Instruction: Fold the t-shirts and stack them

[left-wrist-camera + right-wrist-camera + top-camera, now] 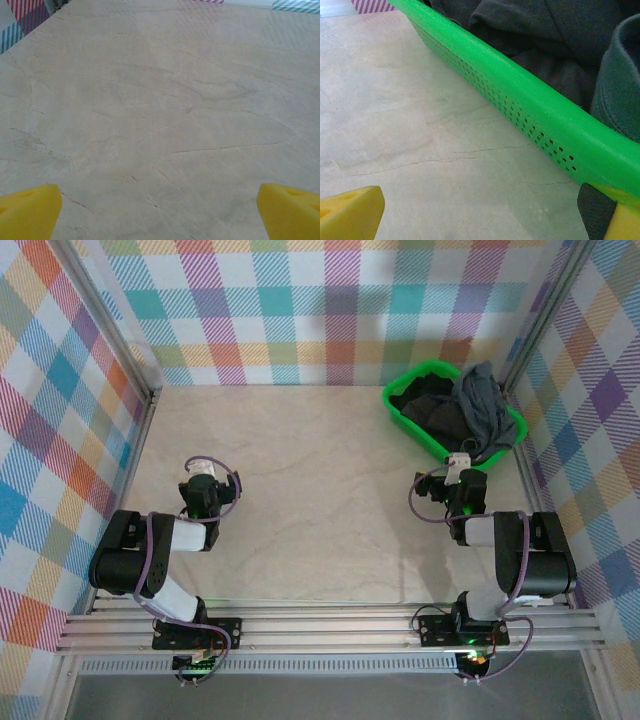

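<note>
Yellow pads (350,212) of the right gripper (480,220) are standing wide apart, jaws released and gripping nothing. They are hovering just beside the near wall of the green basket (520,95). Inside it the dark t-shirts (428,405) are lying crumpled in a heap toward the left. The slate blue-grey t-shirt (486,400) is bunching up on the right and draping over the rim. The basket is sitting at the far right corner of the table (320,500). Well apart, on the left side, the left gripper (160,220) is hanging over bare marbled surface, its jaws likewise released and empty.
</note>
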Controlling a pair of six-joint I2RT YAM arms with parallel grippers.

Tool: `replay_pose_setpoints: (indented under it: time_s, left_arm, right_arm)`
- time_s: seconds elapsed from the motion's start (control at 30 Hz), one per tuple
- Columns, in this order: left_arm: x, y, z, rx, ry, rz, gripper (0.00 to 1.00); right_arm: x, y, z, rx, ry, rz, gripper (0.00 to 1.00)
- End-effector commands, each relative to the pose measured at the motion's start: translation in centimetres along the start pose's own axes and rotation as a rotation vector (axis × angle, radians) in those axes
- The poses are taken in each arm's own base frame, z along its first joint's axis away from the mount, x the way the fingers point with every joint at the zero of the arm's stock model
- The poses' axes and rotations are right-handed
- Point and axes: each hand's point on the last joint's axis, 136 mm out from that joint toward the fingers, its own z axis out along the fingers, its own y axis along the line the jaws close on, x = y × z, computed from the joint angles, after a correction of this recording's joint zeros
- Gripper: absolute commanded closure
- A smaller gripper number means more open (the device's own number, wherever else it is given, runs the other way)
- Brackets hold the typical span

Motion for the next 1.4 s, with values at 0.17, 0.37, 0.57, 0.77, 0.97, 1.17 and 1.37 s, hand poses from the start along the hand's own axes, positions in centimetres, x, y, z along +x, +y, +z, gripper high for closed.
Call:
replay_pose_setpoints:
  time_s: [0.17, 0.37, 0.57, 0.77, 0.97, 1.17, 1.37]
  left_arm:
    - [-0.7, 0.0, -0.1, -0.005, -0.027, 0.005, 0.00]
    - [-3.7, -0.4, -2.6, -0.072, -0.088, 0.060, 0.00]
    - [-16.5, -0.1, -7.9, -0.178, -0.258, -0.238, 0.00]
    - [-19.5, -3.0, -6.4, -0.058, 0.199, -0.598, 0.00]
    - [-24.1, -16.0, -8.0, 0.435, 0.253, -0.517, 0.06]
    - [-22.4, -23.8, -13.1, 0.686, 0.356, -0.419, 0.13]
    - [-20.8, -24.9, -16.5, 0.724, 0.395, -0.390, 0.17]
  right_arm:
    - [-1.7, 0.4, 0.2, -0.014, -0.056, -0.023, 0.00]
    - [-5.8, 1.1, -2.9, 0.058, -0.083, -0.060, 0.00]
    - [-15.3, 1.0, -8.2, 0.168, -0.019, 0.151, 0.00]
    - [-18.8, -3.7, -6.5, 0.302, 0.074, 0.421, 0.01]
    - [-20.1, -9.3, -0.6, 0.341, 0.141, 0.551, 0.04]
    - [-18.2, -13.0, 5.9, 0.339, 0.228, 0.555, 0.06]
    - [-14.6, -14.0, 11.2, 0.295, 0.337, 0.593, 0.34]
